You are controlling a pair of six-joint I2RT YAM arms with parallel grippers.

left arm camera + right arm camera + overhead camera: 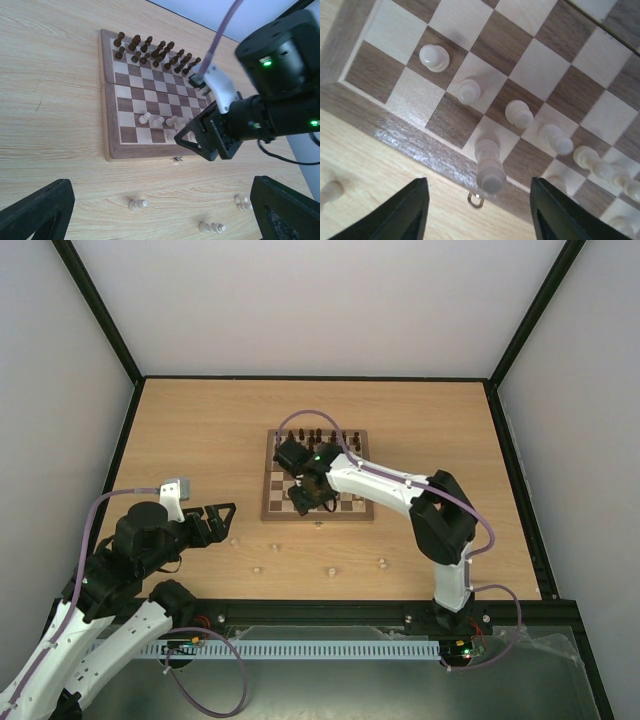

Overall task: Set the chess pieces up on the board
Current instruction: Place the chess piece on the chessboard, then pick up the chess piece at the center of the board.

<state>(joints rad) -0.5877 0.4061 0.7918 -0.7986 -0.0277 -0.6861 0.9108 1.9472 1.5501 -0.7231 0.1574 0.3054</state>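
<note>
The board [268, 490] lies mid-table, and its brown border also shows in the left wrist view [112, 100]. My right gripper [480, 210] is open over the board's near edge. A tall pale piece [489, 165] stands between its fingers on a near-row cream square, touching neither. Pale pawns [434, 57] [469, 91] [519, 113] stand in the row behind it. Loose pale pieces [136, 204] [212, 227] [242, 202] lie on the table in front of the board. My left gripper [160, 220] is open and empty above them, at the near left in the top view [215, 520].
Dark brown pieces [150, 50] fill the board's two far rows. The small latch [475, 199] sits on the board's front edge. More loose pale pieces [328, 570] [382, 562] lie on the wood between the board and the arm bases. Black frame rails edge the table.
</note>
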